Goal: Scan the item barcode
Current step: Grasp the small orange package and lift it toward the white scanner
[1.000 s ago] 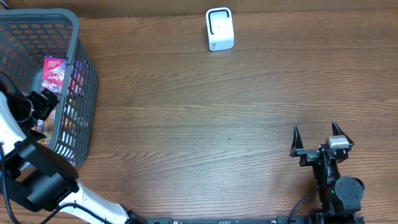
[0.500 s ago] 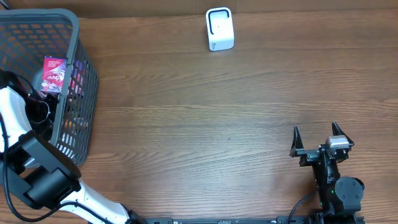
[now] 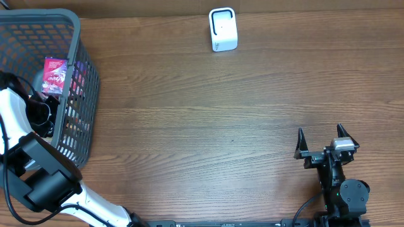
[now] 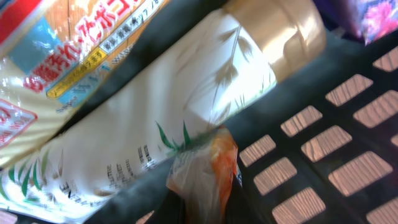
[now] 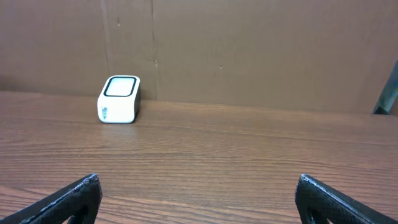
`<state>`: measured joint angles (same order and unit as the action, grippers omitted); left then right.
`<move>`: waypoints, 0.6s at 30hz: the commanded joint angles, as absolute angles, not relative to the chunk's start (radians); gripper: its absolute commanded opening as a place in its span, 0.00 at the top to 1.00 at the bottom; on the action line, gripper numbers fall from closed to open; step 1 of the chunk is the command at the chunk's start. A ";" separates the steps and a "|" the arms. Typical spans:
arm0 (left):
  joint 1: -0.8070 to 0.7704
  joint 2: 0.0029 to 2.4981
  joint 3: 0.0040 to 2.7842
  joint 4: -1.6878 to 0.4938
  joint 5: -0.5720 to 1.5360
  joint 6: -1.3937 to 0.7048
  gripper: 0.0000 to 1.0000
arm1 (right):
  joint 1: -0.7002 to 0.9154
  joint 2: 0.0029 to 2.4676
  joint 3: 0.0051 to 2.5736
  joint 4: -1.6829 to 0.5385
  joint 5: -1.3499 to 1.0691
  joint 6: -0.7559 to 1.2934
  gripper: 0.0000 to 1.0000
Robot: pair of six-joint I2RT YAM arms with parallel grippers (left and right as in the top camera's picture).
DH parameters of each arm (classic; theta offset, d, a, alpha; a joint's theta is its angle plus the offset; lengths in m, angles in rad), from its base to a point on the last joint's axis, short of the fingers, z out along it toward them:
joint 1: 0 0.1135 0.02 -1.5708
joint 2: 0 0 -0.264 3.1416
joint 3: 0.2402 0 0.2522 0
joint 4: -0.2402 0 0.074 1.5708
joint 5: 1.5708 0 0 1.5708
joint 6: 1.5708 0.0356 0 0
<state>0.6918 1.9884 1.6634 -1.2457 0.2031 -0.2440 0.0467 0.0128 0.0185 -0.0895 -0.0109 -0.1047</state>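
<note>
inside the grey plastic mesh basket (image 3: 88, 82) the left end effector (image 3: 43, 118) pinches a crinkly orange-and-clear wrapper (image 4: 208, 165) beside a white oat-print bottle (image 4: 155, 118); well apart from the basket, the right end effector (image 3: 319, 135) stands spread.

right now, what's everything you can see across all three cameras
basket: 1, grey, table's far left corner
pink packet: 1, pink, upright in the basket
bottle: 1, white with gold cap, lying in the basket
snack bag: 1, yellow, beside the bottle
wrapper: 1, orange and clear, against the bottle
barcode scanner: 1, white, table's far edge
table: 1, brown wood, under everything
left arm: 1, white and black, reaching into the basket, jaws shut on the wrapper
right arm: 1, black, near right corner, jaws open
</note>
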 commanded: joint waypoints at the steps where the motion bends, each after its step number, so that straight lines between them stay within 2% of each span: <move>1: 0.709 1.993 1.760 -1.278 0.282 -0.235 0.96 | 0.051 0.003 0.008 -0.083 -0.009 -0.105 0.00; 7: 0.731 1.984 2.021 -1.365 0.493 -0.205 0.96 | 0.051 0.003 0.008 -0.083 -0.009 -0.105 0.00; 12: 0.733 1.925 2.254 -1.390 0.506 -0.205 0.96 | 0.051 0.003 0.008 -0.083 -0.009 -0.105 0.00; 18: 0.705 1.796 2.387 -1.388 0.507 -0.206 0.96 | 0.051 0.003 0.008 -0.083 -0.009 -0.105 0.00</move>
